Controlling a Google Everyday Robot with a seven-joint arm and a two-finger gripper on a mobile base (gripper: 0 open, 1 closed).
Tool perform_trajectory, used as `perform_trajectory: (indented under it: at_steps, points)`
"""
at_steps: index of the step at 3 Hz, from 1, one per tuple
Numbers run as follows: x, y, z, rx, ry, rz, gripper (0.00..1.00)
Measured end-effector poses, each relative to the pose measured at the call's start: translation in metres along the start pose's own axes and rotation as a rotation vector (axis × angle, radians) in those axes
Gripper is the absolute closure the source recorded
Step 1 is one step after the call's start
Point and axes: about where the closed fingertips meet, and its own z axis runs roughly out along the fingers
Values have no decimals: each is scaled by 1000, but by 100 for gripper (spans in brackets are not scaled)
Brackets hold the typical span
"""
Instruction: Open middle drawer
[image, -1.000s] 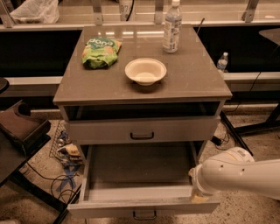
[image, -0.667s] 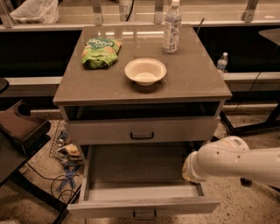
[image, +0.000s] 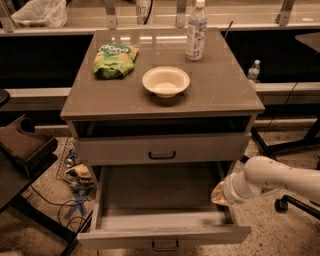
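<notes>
The middle drawer is pulled out towards me, with its plain grey box interior showing and a small black handle at the centre of its front. My gripper is at the end of the white arm that reaches in from the right. It hangs over the drawer's right side wall, behind the front panel. The slimmer drawer above is closed.
On the cabinet top lie a green chip bag, a white bowl and a water bottle. Cables and clutter lie on the floor to the left. A chair base stands at the right.
The arm's end has left the drawer's right front corner and moved down and back along the right side. The drawer stays pulled out.
</notes>
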Motion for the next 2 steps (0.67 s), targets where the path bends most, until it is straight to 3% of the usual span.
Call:
perform_trajectory:
  at_steps: [1, 2]
  points:
    - [25, 6, 40, -78, -89, -28, 100]
    - [32, 10, 58, -107, -112, -49, 100]
